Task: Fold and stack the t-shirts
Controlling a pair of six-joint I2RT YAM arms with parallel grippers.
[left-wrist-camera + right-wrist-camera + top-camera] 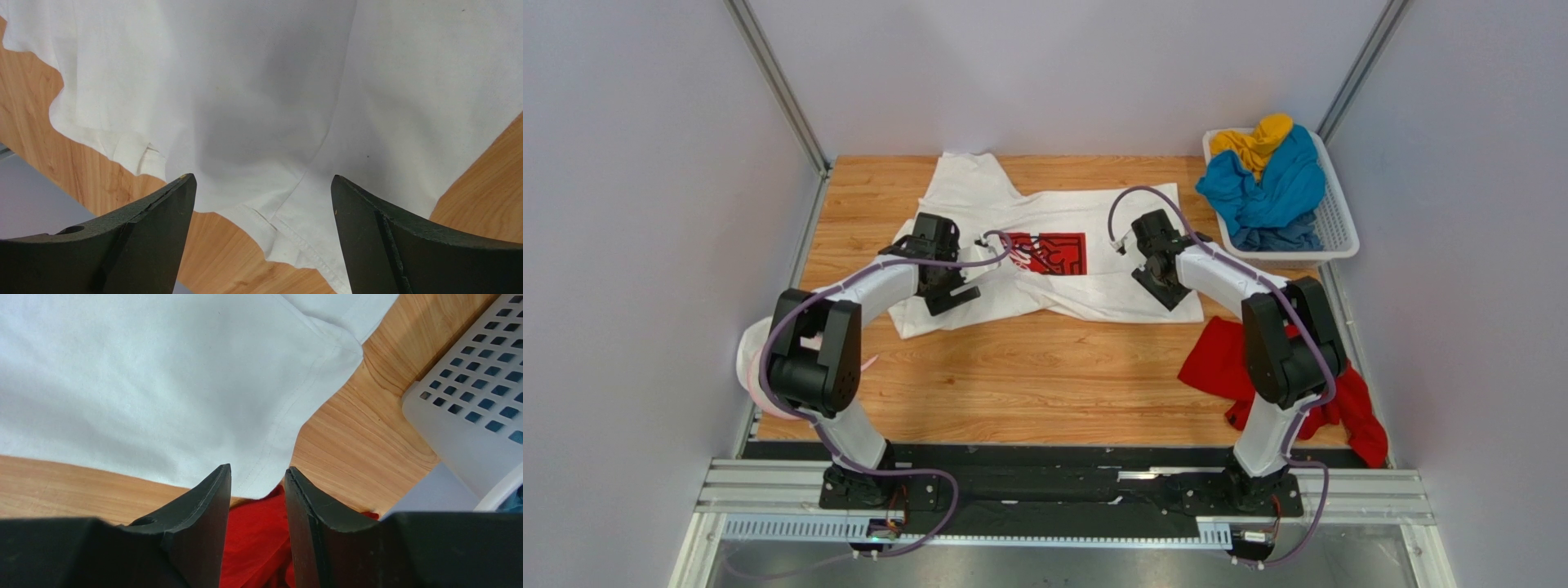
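The large white t-shirt [1100,279] with a red chest print [1044,254] lies spread on the wooden table. My left gripper [949,298] is wide open over its near left hem; in the left wrist view the white hem [288,233] lies between the open fingers [264,184]. My right gripper [1163,292] hovers over the shirt's near right corner [270,453], narrowly open and empty [258,471]. A red t-shirt [1216,361] lies crumpled at the right and shows under the right fingers [258,545]. A blue t-shirt [1265,190] and a yellow one [1253,141] lie bunched in the basket.
The white lattice basket [1342,233] stands at the back right corner, and its wall shows in the right wrist view [466,416]. Grey walls and metal posts close in the table on three sides. A pale rounded object [750,355] sits at the table's left edge.
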